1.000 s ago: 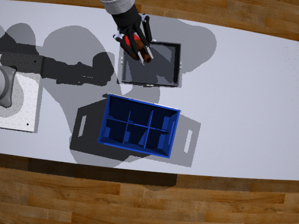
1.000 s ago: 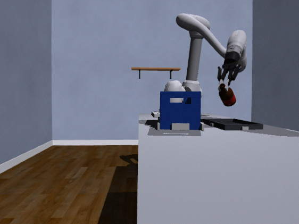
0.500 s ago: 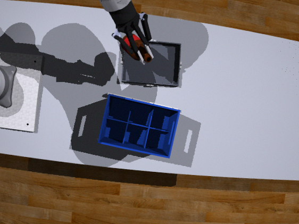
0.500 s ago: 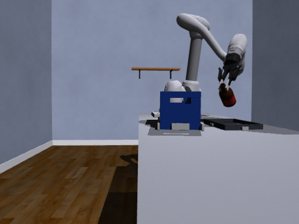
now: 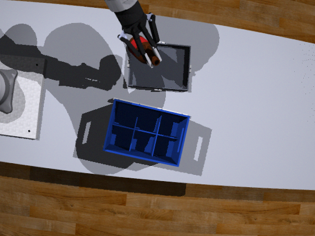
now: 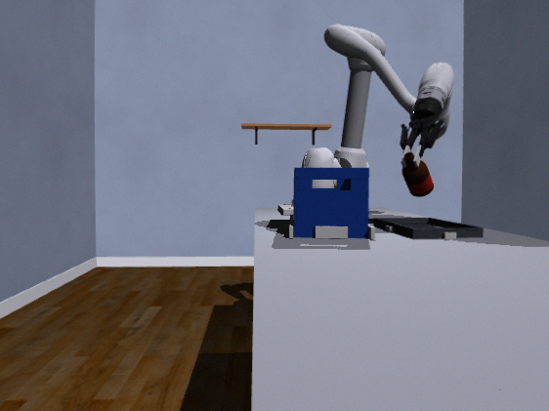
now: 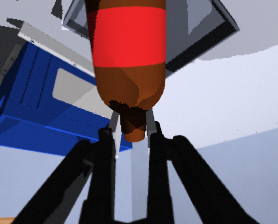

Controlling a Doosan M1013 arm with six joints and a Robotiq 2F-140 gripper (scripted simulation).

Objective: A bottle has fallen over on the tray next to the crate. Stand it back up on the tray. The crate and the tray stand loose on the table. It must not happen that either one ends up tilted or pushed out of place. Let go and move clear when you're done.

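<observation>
My gripper is shut on the neck of a brown bottle with a red label. The bottle hangs tilted, base down, well above the dark tray, over its left part. In the side view the bottle hangs from the gripper above the tray. In the wrist view the fingers clamp the bottle's neck, and the bottle's body points away toward the tray.
A blue crate with several compartments stands in front of the tray, apart from it; it also shows in the side view and the wrist view. The arm's base plate is at the table's left end.
</observation>
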